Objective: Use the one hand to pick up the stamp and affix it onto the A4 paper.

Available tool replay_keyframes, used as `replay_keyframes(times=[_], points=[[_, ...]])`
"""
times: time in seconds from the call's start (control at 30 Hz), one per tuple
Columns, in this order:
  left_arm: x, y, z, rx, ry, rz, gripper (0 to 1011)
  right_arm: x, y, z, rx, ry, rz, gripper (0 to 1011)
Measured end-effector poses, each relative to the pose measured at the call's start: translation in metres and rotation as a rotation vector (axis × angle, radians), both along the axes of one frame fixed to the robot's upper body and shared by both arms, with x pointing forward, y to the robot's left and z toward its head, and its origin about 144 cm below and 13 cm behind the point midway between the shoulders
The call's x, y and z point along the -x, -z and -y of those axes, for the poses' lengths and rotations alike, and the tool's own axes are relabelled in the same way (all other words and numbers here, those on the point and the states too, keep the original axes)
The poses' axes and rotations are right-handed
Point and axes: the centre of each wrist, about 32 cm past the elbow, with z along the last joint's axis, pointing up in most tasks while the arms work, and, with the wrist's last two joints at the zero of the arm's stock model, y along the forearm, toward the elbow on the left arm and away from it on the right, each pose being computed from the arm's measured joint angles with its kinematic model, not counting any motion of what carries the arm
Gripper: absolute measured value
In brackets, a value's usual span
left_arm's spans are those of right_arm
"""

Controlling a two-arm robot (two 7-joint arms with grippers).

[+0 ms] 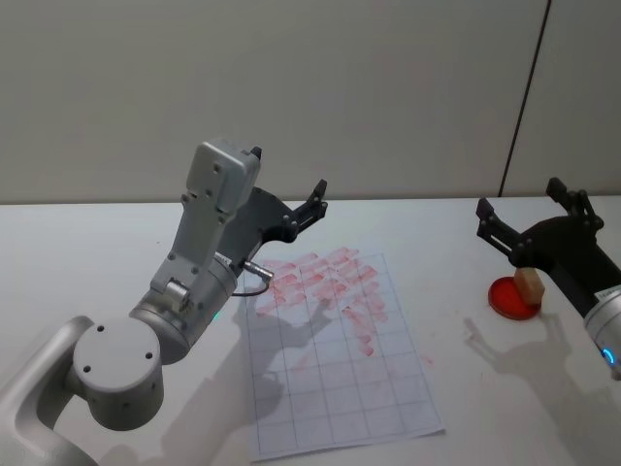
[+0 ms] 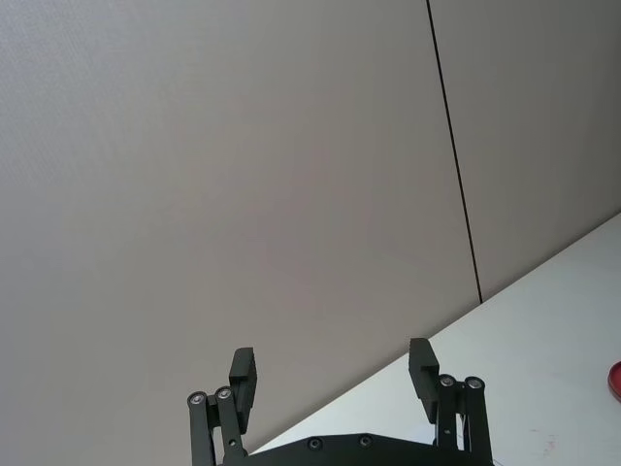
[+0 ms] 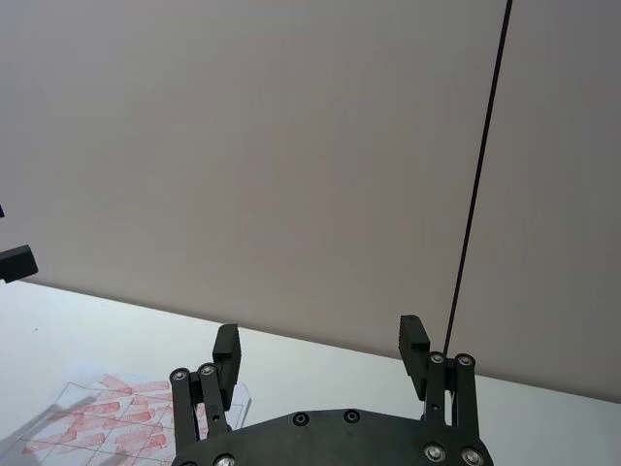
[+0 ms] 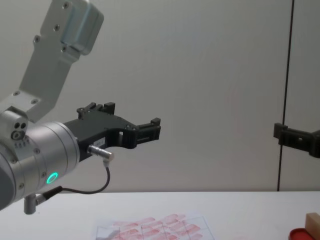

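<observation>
Standing on the red pad (image 1: 505, 303) at the counter's (image 1: 97, 252) right, the stamp (image 1: 529, 284) is not yet picked up. The paper (image 1: 330, 379) at centre already bears many red prints, so the grasp, carry and press all seem left to do. In the head view the right tool (image 1: 519, 197) hangs above the stamp, wide open and empty. The left tool (image 1: 288, 171) is raised over the paper's far-left corner.

Left wrist view: its fingers (image 2: 243, 367) are spread, holding nothing.

Right wrist view: likewise spread and empty.

Chest view: both tools hang well above the counter.

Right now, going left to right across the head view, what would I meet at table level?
left arm → A4 paper → stamp, standing on the red ink pad
</observation>
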Motion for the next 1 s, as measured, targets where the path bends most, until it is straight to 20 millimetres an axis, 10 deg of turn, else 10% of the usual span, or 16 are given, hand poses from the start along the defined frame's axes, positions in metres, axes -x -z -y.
replay_keyframes(times=[1.0], points=[[0.0,0.0,0.0,0.0,0.0,0.0,1002,0.0,0.0,0.0,0.0,0.0,0.0,1001]])
